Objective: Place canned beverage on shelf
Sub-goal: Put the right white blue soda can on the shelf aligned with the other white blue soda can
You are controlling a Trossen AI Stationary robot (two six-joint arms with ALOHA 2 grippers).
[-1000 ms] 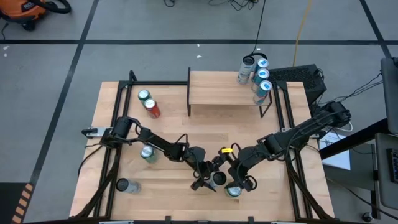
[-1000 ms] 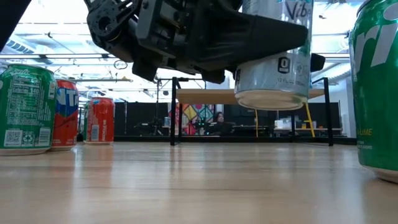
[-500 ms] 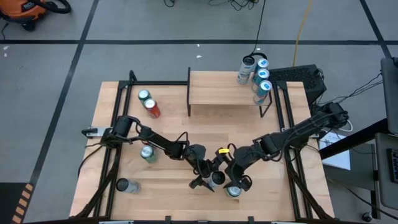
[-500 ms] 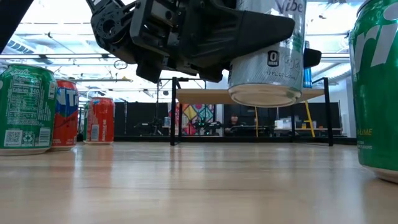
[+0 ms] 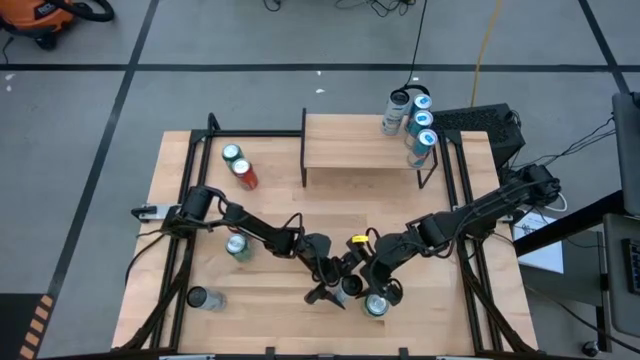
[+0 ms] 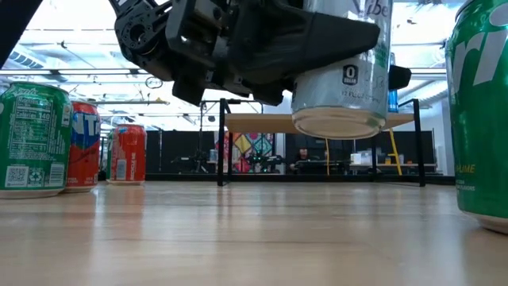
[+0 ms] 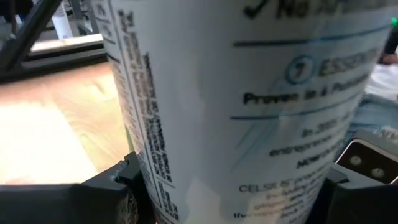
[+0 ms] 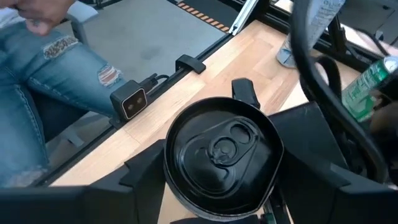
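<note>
Left gripper [image 5: 334,283]: clamped on the white can [image 6: 341,67], one finger pressed against each side of the can body. The low view shows the can upright and clear of the tabletop [image 6: 238,238], its long axis vertical. The left wrist view is filled by the can wall [image 7: 236,106], which confirms that it sits between this arm's fingers.

Right gripper [image 5: 372,281]: positioned directly over the same can. In the right wrist view the dark can lid [image 8: 221,155] lies between this gripper's fingers [image 8: 149,168], which stand close on either side of the rim. Whether they press the can or only bracket it cannot be told.

Governing relation: both grippers meet at the near edge of the table, and the shelf [image 5: 362,142] lies well ahead of them at the far side, past open tabletop. The right arm's base is on the side where the other cans [image 5: 412,120] stand beside the shelf, so the right arm is judged the better placed to carry the can forward. The can should stay upright through any transfer.

A green can [image 5: 376,306] stands just beside the right gripper; clearance there needs attention.
</note>
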